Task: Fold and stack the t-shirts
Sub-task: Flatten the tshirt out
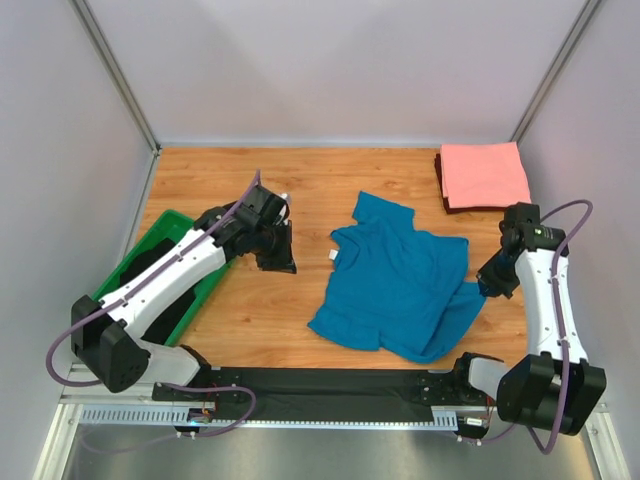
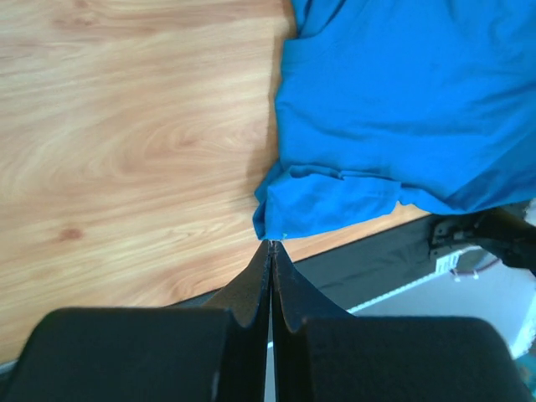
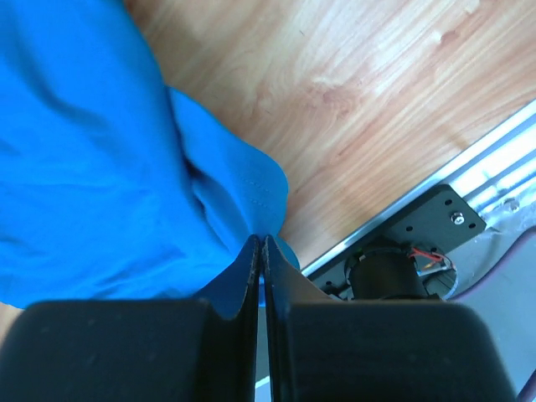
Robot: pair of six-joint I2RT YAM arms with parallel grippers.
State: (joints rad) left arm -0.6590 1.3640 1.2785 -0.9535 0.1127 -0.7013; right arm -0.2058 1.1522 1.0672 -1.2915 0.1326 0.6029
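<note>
A teal-blue t-shirt (image 1: 400, 285) lies crumpled and unfolded in the middle of the wooden table, a small white label (image 1: 331, 257) at its neck. A salmon-pink t-shirt (image 1: 485, 175) rests folded flat at the back right corner. My left gripper (image 1: 283, 266) is shut and empty, left of the blue shirt and apart from it; in the left wrist view its tips (image 2: 270, 244) point at the shirt's hem corner (image 2: 327, 205). My right gripper (image 1: 487, 290) is shut at the shirt's right edge, blue cloth (image 3: 75, 151) on both sides of its fingers (image 3: 261, 239); no pinched cloth shows.
A green bin (image 1: 165, 222) with dark contents stands at the left, under the left arm. A black strip (image 1: 330, 380) runs along the table's near edge between the arm bases. Pale walls close the table in on three sides.
</note>
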